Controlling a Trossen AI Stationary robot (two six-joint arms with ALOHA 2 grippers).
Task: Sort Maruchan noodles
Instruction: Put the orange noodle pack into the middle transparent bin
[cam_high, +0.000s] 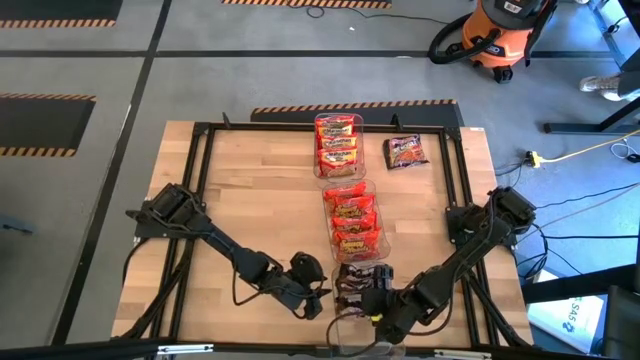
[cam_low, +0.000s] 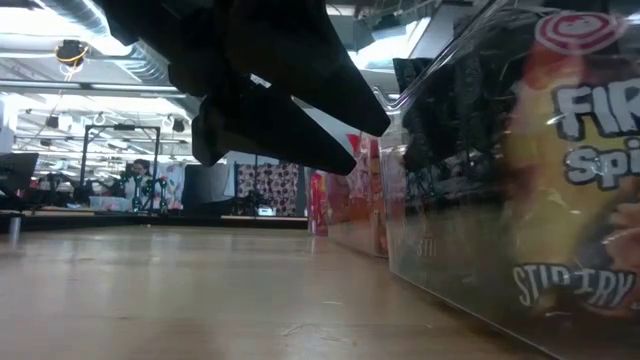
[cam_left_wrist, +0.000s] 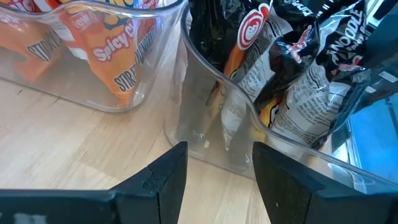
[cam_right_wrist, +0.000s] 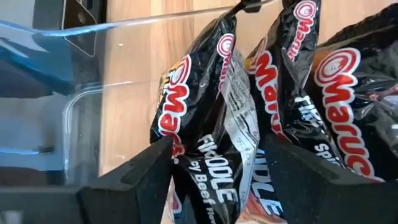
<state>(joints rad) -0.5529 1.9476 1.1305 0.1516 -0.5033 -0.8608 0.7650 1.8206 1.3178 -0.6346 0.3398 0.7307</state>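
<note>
My right gripper (cam_right_wrist: 217, 177) hung over the nearest clear bin (cam_high: 345, 325), fingers spread either side of an upright black packet (cam_right_wrist: 214, 124), not pinching it — placed, I judged, to seat it among the other dark ones. My left gripper (cam_left_wrist: 214, 180) waited just outside that bin's wall, spread and empty, perhaps to steady it. Orange packets (cam_high: 353, 215) filled the middle bin, red ones (cam_high: 338, 143) the far bin; one dark packet (cam_high: 405, 152) lay loose on the table (cam_high: 260, 200).
</note>
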